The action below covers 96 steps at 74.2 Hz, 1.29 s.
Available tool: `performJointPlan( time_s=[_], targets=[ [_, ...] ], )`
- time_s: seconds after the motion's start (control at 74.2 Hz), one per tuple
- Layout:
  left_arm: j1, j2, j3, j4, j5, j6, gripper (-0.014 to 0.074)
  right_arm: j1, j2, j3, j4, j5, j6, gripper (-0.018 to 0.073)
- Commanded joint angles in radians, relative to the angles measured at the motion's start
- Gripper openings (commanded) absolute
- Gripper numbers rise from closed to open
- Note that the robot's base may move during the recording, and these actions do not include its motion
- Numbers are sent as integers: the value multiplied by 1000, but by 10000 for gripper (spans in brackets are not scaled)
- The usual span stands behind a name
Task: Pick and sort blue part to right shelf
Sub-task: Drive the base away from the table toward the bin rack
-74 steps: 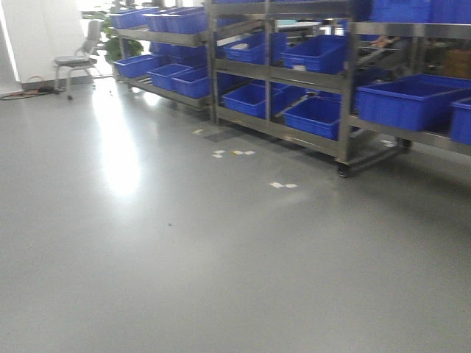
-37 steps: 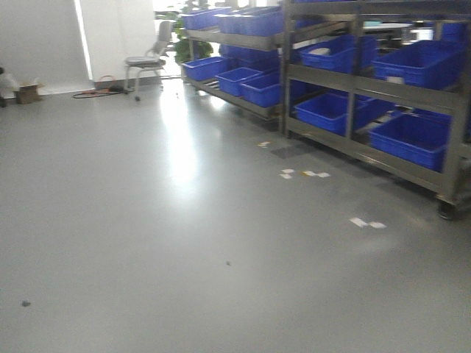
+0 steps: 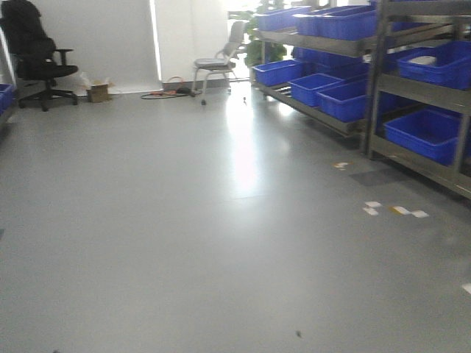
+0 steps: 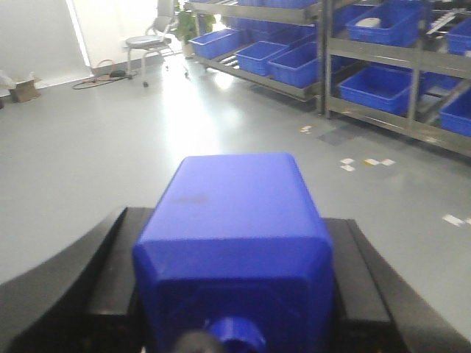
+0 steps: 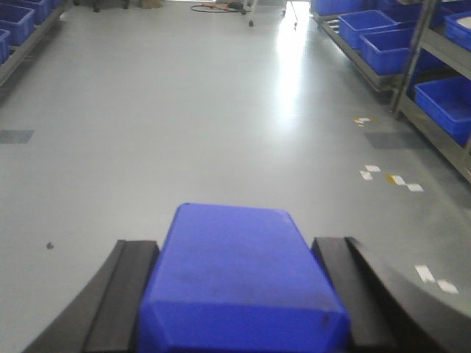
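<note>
A blue part [image 4: 232, 257], a blocky piece with a round nub at its near end, fills the left wrist view, and my left gripper [image 4: 235, 219] is shut on it between black fingers [image 4: 110, 257]. In the right wrist view a second blue part [image 5: 239, 287] is held the same way, with my right gripper [image 5: 235, 246] shut on it. The right shelf [image 3: 375, 81], a steel rack carrying blue crates [image 3: 423, 132], runs along the right side of the front view, several floor-lengths away. It also shows as the rack [image 4: 321, 59] in the left wrist view and as the rack [image 5: 412, 59] at the right edge of the right wrist view.
Grey floor stretches ahead, with tape marks [image 3: 394, 210] near the rack's foot. A grey chair [image 3: 217, 62], floor cables [image 3: 165, 93], a cardboard box [image 3: 98, 91] and a black office chair [image 3: 37, 51] stand by the far wall. More blue crates [image 5: 15, 22] sit at the left.
The front view has swung to the left: the racks and grey chair slid rightward in the picture, and the black office chair and box came into view.
</note>
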Motion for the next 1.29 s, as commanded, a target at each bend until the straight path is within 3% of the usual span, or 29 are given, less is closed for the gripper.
performJointPlan(
  time_s=[0.0, 1.28],
  targets=[
    [-1, -18, -26, 13, -87, 0, 335, -1, 23, -27, -17, -86, -6, 289],
    [-1, -18, -26, 13, -87, 0, 335, -1, 23, -27, -17, -87, -6, 289]
  ],
)
